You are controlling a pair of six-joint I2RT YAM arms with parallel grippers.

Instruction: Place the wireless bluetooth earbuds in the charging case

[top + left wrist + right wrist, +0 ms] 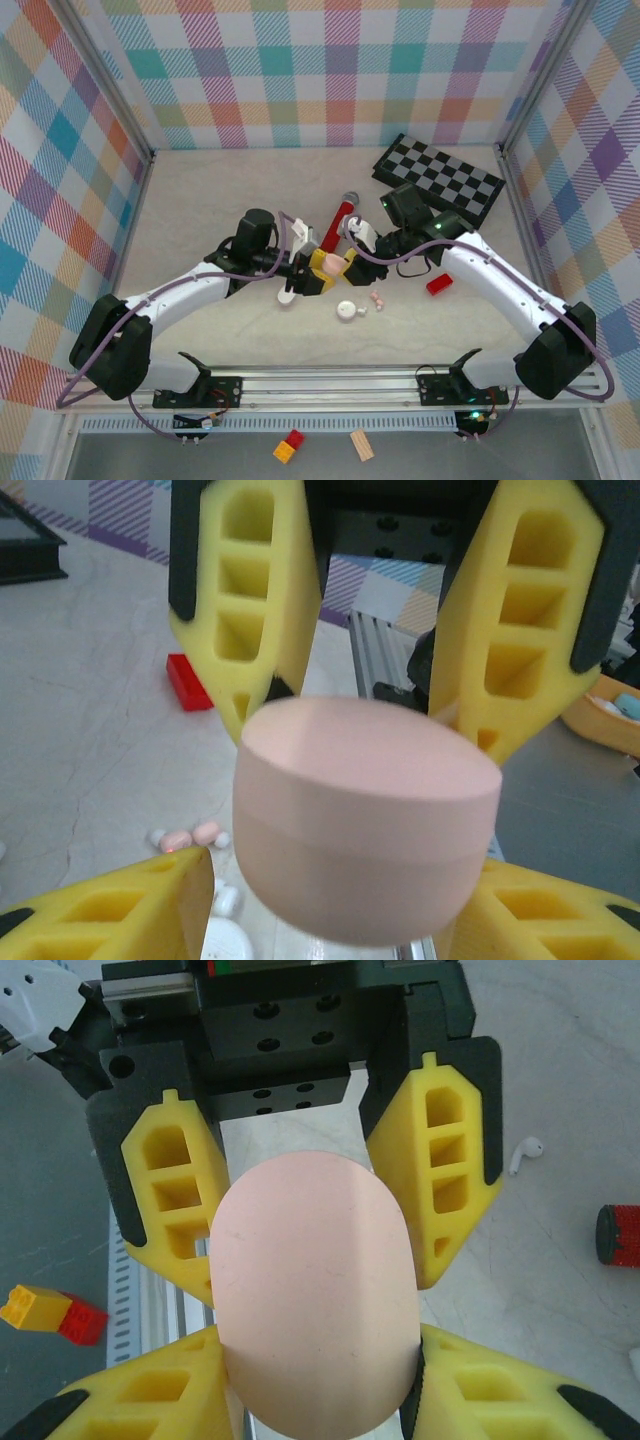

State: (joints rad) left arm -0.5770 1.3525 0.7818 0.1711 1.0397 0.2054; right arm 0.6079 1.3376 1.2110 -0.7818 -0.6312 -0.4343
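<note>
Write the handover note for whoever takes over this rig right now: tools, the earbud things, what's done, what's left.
Right tool: shut on the pink charging case, which is held above the table with its lid closed.
Left tool: its fingers flank the same case, but a firm grip cannot be confirmed.
Earbuds: a pink pair lies loose on the table beside a white case. One white bud lies apart.
Done: the case is lifted between both tools.
Left: open the case and seat the buds lying outside.
</note>
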